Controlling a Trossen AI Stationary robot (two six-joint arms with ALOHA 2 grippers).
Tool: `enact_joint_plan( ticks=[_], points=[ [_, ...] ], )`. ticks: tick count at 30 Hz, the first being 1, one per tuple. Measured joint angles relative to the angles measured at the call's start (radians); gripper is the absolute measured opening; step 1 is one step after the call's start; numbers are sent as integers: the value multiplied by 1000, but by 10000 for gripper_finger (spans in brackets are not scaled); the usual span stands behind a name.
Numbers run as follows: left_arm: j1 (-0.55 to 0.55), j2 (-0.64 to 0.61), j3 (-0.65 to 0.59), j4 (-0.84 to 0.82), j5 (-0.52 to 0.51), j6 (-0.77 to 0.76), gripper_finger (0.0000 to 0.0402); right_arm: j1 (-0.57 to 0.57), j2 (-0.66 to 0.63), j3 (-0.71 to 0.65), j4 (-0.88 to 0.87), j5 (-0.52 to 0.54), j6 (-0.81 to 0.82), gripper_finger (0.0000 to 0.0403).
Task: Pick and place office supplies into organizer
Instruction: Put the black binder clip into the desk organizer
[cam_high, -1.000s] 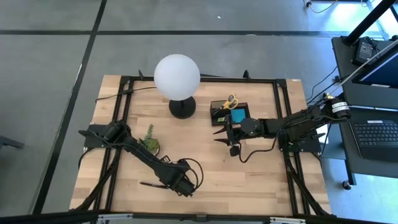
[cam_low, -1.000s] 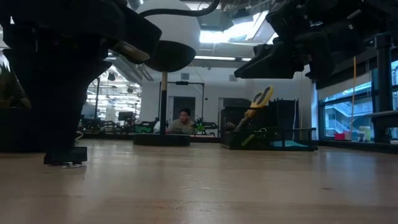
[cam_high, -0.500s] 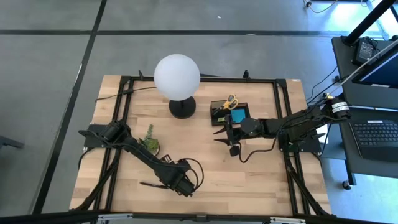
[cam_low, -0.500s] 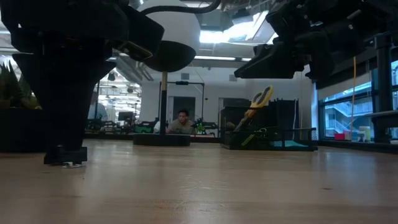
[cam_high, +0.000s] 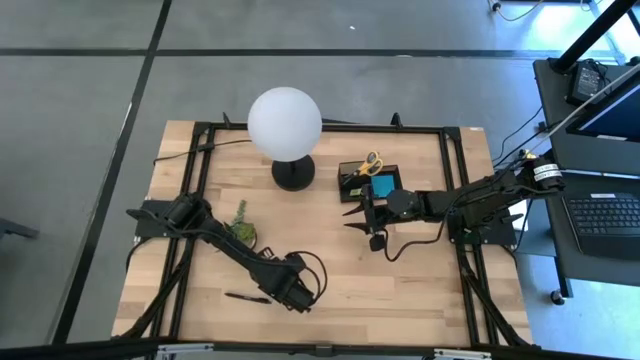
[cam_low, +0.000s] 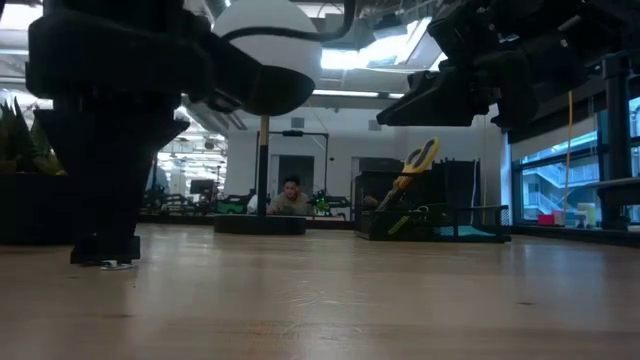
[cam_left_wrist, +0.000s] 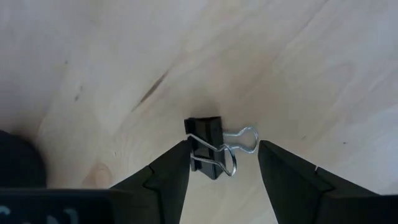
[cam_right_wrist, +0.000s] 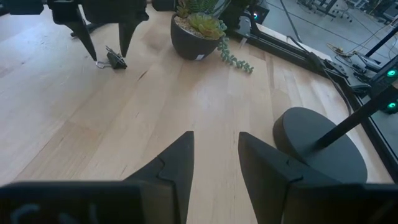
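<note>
1. We see a small black metal binder clip (cam_left_wrist: 207, 146) with looped wire handles lying on the pale grained wooden table (cam_left_wrist: 93, 56), toward six o'clock.
2. Our left gripper (cam_left_wrist: 224, 171) stands part open, straddling it, one finger (cam_left_wrist: 165, 177) touching.
3. Our right gripper (cam_right_wrist: 216, 163), part open and empty, hovers beside the black low-walled organizer (cam_high: 368, 182).

bare table (cam_high: 400, 290) mid-front, lamp (cam_high: 286, 125) and plant (cam_high: 241, 226) crowding left-back

- Grey floor (cam_high: 80, 120) crossed by dark lines, all around the wooden counter (cam_high: 420, 290).
- Bright ceiling lights (cam_low: 375, 57) overhead (open hall).
- Tall windows (cam_low: 560, 175) on one side.
</note>
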Motion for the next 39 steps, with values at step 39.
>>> enact_joint_plan(
  ticks=[39],
  points=[
    [11, 0, -12, 3, 31, 19, 47, 0, 0, 0, 0, 0, -2, 129]
  ],
)
